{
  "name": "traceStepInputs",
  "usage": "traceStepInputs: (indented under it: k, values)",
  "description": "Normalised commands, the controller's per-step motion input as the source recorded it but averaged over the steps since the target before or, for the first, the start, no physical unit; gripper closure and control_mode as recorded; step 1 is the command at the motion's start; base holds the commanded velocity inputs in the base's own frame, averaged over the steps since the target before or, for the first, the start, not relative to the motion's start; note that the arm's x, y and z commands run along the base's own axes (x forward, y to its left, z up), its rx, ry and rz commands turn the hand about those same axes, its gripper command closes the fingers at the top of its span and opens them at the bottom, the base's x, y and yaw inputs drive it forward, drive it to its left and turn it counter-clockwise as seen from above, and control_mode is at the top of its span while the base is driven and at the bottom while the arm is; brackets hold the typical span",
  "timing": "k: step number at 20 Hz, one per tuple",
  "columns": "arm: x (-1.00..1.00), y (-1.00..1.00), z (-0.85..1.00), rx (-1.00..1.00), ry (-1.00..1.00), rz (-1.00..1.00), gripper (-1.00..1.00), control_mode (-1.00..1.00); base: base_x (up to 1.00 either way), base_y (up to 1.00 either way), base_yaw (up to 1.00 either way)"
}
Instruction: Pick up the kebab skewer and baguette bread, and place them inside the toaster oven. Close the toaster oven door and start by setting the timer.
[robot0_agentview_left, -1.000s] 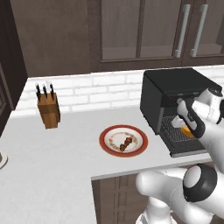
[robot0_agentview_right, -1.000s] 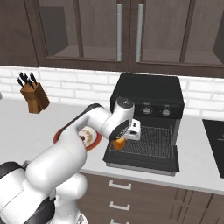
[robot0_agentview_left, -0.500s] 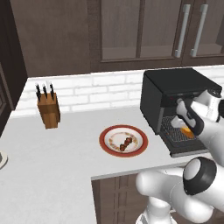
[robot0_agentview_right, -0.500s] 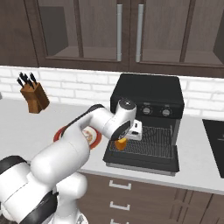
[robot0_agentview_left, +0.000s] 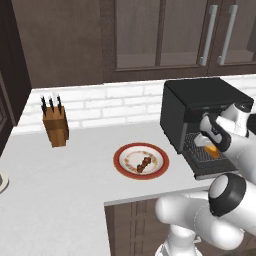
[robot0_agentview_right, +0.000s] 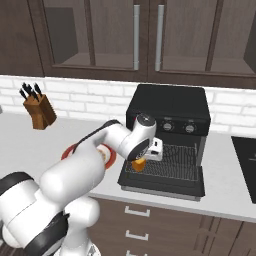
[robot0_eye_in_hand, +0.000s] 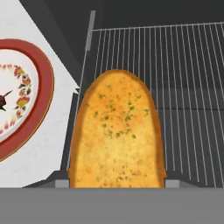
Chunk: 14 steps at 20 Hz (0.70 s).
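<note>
My gripper (robot0_agentview_right: 142, 159) is shut on the baguette bread (robot0_agentview_right: 138, 164), a golden-orange loaf, and holds it at the left front of the toaster oven (robot0_agentview_right: 170, 107). The toaster oven door (robot0_agentview_right: 162, 186) lies dropped open. In the hand view the baguette bread (robot0_eye_in_hand: 117, 131) runs up from between my fingertips (robot0_eye_in_hand: 61, 183) over the left edge of the wire rack (robot0_eye_in_hand: 183, 87). The kebab skewer (robot0_agentview_left: 145, 163) lies on a red-rimmed plate (robot0_agentview_left: 120, 162) left of the oven. From the left base view the baguette bread (robot0_agentview_left: 211, 150) hangs in front of the oven's opening.
A wooden knife block (robot0_agentview_left: 55, 125) stands at the back left of the counter. A row of round knobs (robot0_agentview_right: 179, 127) sits above the oven's opening. A black cooktop (robot0_agentview_right: 245, 165) lies right of the oven. Dark wall cabinets hang above.
My gripper has edged slightly toward the oven's opening with the baguette bread in it. The plate and skewer have not moved.
</note>
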Motion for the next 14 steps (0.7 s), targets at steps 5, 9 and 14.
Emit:
traceStepInputs:
  k: [5,9,14]
  values:
    - [0.15,0.0,-0.06,0.0,0.0,0.0,1.0,-1.0,0.0,0.0,0.0]
    - [0.19,0.0,-0.02,0.0,0.0,0.0,1.0,-1.0,0.0,0.0,0.0]
    - [0.07,-0.01,-0.12,0.0,0.0,0.0,1.0,-1.0,0.0,0.0,0.0]
